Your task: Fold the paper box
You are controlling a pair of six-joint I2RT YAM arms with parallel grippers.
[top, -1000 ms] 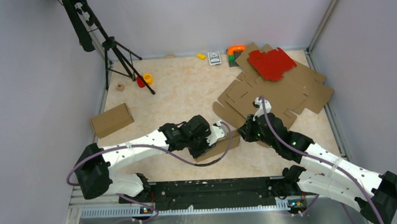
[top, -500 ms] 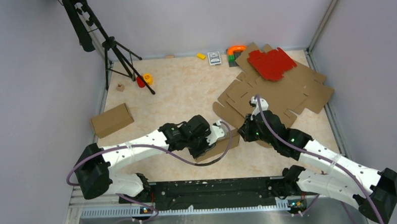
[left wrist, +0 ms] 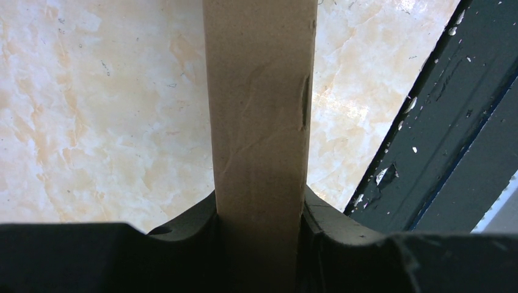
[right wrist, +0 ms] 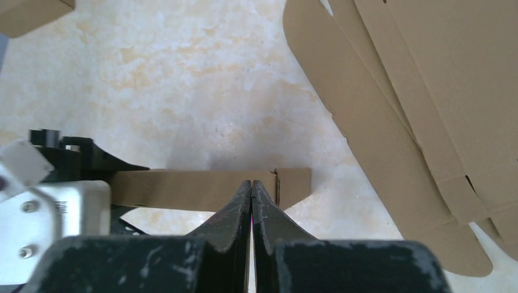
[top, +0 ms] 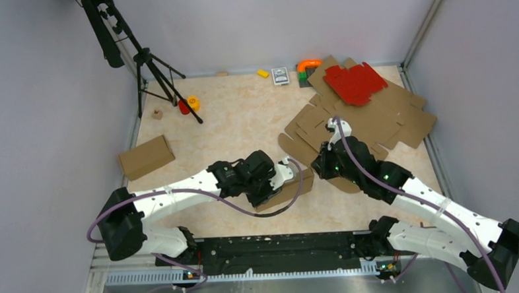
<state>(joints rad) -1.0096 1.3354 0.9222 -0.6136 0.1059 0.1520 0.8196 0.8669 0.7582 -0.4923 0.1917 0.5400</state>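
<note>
The paper box [top: 305,181] lies before the flat cardboard sheets [top: 381,124], a smaller sheet [top: 355,83] atop them.

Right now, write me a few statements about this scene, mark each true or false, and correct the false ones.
1. The left gripper clamps the paper box between its fingers. True.
2. The right gripper is wide open. False: its fingers are pressed together with nothing between them.
3. The red sheet lies directly on the marbled tabletop. False: it lies on top of the flat brown cardboard sheets.
4. A second brown box lies at the left of the top view, apart from both arms. True.
</note>
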